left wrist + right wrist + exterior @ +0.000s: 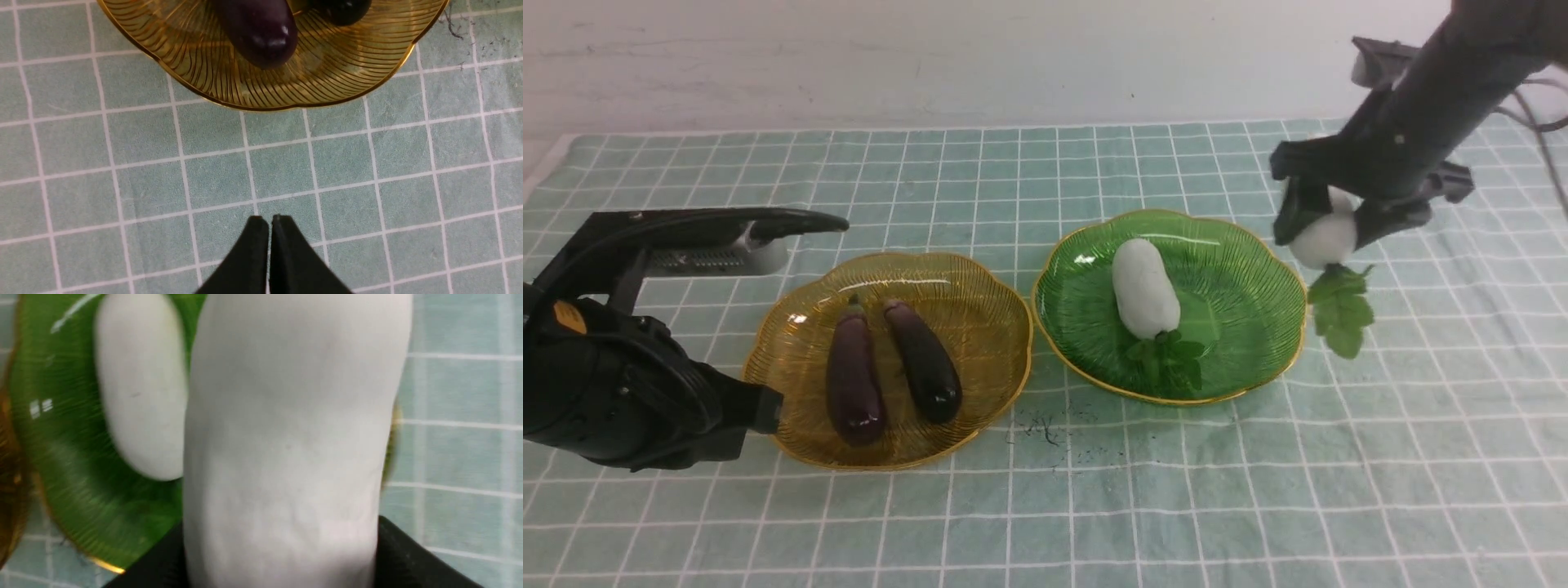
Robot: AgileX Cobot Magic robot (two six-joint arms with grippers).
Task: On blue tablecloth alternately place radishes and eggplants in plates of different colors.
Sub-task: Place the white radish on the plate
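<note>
one radish (pixel 1327 241) hangs leaves-down, clamped by right gripper (pixel 1335 231), at green plate's (pixel 1241 278) two o'clock; left gripper (pixel 269 219) closed.

No legible text, brand or number anywhere; small orange sticker (pixel 568 317) on the left arm (pixel 613 392), illegible.

The left tool (pixel 269 218), its two black fingers (pixel 245 261) pressed together, hangs over the blue tablecloth (pixel 347 163), clear of the amber plate (pixel 327 81). The rounded ends of two eggplants (pixel 261 32) lie in that plate. Dark specks (pixel 453 28) dot the cloth beside its rim.
</note>
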